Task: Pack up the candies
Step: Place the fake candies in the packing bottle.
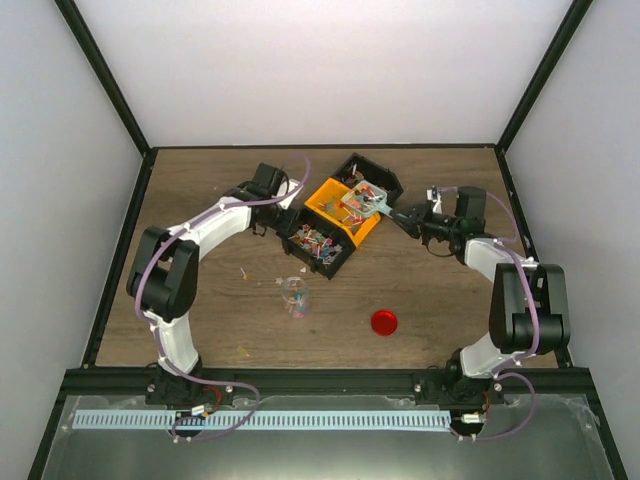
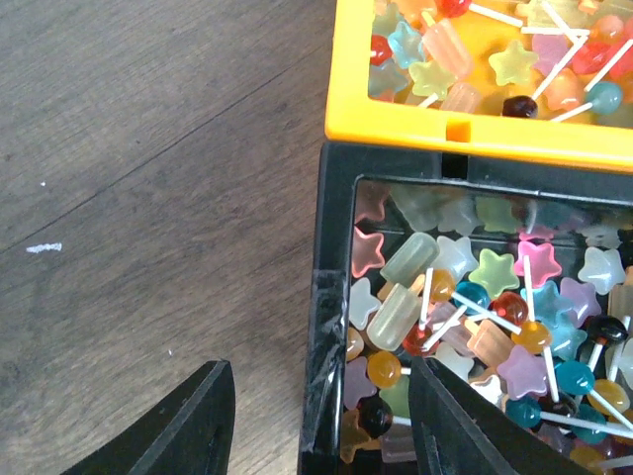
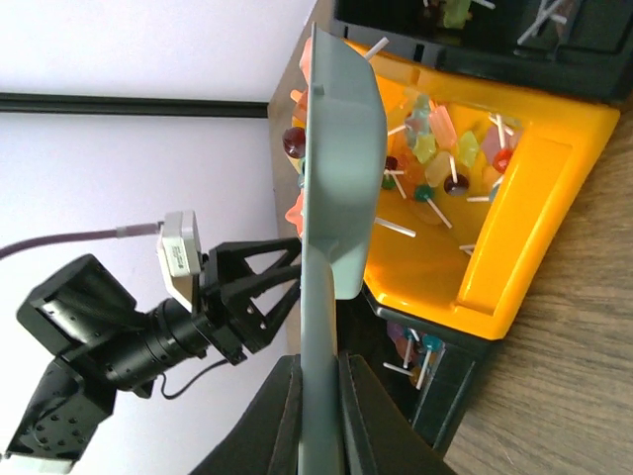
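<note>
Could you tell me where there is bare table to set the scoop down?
Bare table lies between the red lid and the right arm, and between the clear cup and the near edge. It is crowded around the candy boxes, flanked by the left gripper and right gripper.

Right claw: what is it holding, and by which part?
The right claw pinches the pale teal scoop by its narrow handle end.

One orange tray, two black bins, one scoop, one clear jar, one red lid, and candies (too many to count).
</note>
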You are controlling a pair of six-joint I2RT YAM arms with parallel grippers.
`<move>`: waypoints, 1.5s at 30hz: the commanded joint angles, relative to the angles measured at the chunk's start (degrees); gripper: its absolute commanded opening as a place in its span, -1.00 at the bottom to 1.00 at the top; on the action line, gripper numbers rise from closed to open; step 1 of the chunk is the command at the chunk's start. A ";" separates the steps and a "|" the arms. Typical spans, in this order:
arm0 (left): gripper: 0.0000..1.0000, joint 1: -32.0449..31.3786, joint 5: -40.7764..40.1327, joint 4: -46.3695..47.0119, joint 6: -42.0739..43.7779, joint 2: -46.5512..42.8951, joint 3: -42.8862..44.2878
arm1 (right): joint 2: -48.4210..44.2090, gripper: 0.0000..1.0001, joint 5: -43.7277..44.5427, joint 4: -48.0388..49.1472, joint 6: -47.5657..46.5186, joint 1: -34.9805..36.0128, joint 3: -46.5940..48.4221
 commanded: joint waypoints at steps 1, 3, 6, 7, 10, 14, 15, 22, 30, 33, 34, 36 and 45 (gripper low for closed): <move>0.01 0.32 -0.04 -0.55 -0.54 -3.11 -1.30 | -1.14 -0.99 -3.27 5.25 1.50 -1.02 1.34; 0.01 0.38 0.21 -0.47 -0.96 -3.95 -1.71 | -1.89 -0.99 -4.16 6.68 2.66 -1.01 0.49; 0.08 0.81 -0.65 0.65 -3.09 -5.41 -3.16 | -5.22 -0.99 -5.21 11.33 5.38 -1.01 -2.43; 0.08 0.89 -1.03 0.36 -4.26 -5.15 -3.21 | -6.16 -0.99 -5.41 11.49 5.68 -1.01 -2.95; 0.08 1.00 -1.39 0.41 -7.02 -5.26 -3.67 | -9.72 -0.99 -5.57 12.39 7.54 -1.01 -5.50; 0.07 1.00 -2.74 2.93 -8.87 -7.66 -5.19 | -13.71 -0.99 -5.90 13.51 10.37 -0.95 -9.12; 0.07 1.00 -2.63 3.47 -9.28 -7.90 -5.20 | -14.53 -0.99 -6.27 13.32 10.50 -0.96 -9.65; 0.07 1.00 -1.12 4.85 -12.02 -9.48 -5.28 | -18.51 -0.99 -9.52 5.09 4.32 -0.66 -9.63; 0.03 1.35 -0.74 4.43 -20.67 -11.93 -4.69 | -25.31 -0.99 -12.48 5.06 4.68 -0.51 -14.28; 0.03 1.27 1.39 5.98 -24.51 -14.69 -7.53 | -28.22 -0.99 -12.05 4.18 5.65 -0.48 -16.74; 0.04 1.26 0.81 5.68 -25.18 -15.50 -8.52 | -29.38 -0.99 -12.11 3.59 6.01 -0.40 -17.52; 0.05 1.26 -0.07 4.50 -25.73 -16.76 -9.04 | -32.84 -0.99 -12.21 2.26 6.51 -0.24 -19.25; 0.41 1.26 -0.62 2.56 -25.23 -22.01 -13.36 | -51.34 -0.99 -8.17 -8.21 9.29 2.84 -24.67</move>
